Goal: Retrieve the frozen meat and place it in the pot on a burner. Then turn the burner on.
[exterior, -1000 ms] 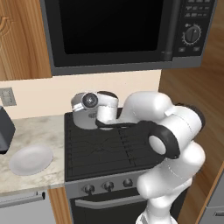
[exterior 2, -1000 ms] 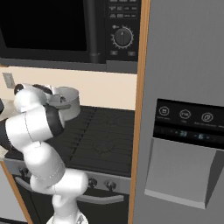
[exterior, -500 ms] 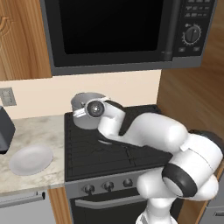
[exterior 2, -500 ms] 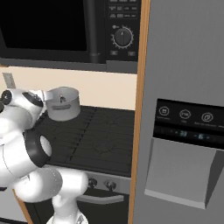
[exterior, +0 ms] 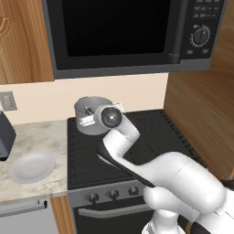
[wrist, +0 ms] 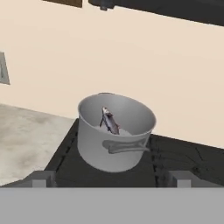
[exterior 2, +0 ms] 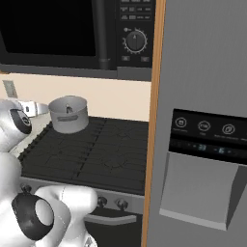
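Light grey finger tips (wrist: 111, 179) spread wide at the bottom of the hand view, nothing between them; hand hovering short of the plain grey metal cylindrical pot (wrist: 116, 132). Row of round dark stove knobs (exterior: 112, 194) nearest on the front panel, below the arm's elbow. Black crossed-grate gas cooktop (exterior 2: 96, 154) next; pot sitting on its back-left burner (exterior: 82, 137), short bar handle facing the camera. Small dark grey spiky frozen meat (wrist: 109, 121) already inside the pot, leaning on the far wall.

Risks, as judgement:
- Only the knob turn left, it seems. Five similar knobs; wrong pick lights an empty burner.
- Long reach from pot down to the front panel; forearm swinging low over the grates could clip the pot and shove it off its burner.
- Round white plate (exterior: 32, 166) on the speckled worktop (exterior: 32, 141) beside the stove sits within the elbow's sweep.
- Fingers wide apart may slip on a round knob unless squared up first.
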You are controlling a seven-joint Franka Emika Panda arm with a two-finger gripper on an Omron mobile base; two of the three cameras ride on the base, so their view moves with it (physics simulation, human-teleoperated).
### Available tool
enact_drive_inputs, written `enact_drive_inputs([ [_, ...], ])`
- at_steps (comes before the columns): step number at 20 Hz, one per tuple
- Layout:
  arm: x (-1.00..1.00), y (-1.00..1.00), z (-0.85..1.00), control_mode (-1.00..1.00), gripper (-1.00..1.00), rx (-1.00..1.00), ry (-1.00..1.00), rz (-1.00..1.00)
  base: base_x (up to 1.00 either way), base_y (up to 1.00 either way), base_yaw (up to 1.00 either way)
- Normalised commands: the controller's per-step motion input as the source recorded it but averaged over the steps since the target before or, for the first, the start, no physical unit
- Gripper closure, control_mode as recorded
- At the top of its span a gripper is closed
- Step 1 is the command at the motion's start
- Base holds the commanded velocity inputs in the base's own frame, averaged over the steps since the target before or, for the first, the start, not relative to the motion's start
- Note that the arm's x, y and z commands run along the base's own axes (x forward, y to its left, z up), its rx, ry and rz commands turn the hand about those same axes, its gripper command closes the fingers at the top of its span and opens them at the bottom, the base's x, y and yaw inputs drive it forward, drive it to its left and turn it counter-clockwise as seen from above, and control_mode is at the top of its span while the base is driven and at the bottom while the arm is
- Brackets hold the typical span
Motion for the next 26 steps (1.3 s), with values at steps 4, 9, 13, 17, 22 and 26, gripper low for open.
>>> enact_drive_inputs([
  [4, -1.00, 0.00, 0.03, -1.00, -1.00, 0.01, 0.00, 0.01, 0.00, 0.00, 0.00],
  [9, -1.00, 0.00, 0.02, -1.00, -1.00, 0.00, 0.00, 0.04, 0.00, 0.00, 0.00],
  [13, -1.00, 0.00, 0.00, -1.00, -1.00, 0.00, 0.00, 0.05, 0.00, 0.00, 0.00],
  [17, -1.00, 0.00, 0.00, -1.00, -1.00, 0.00, 0.00, 0.07, 0.00, 0.00, 0.00],
  [22, -0.99, 0.00, -0.08, -1.00, -1.00, 0.00, -0.04, 0.08, 0.00, 0.00, 0.00],
  [26, -0.83, 0.00, -0.32, -1.00, -1.00, 0.00, -0.07, 0.06, 0.00, 0.00, 0.00],
])
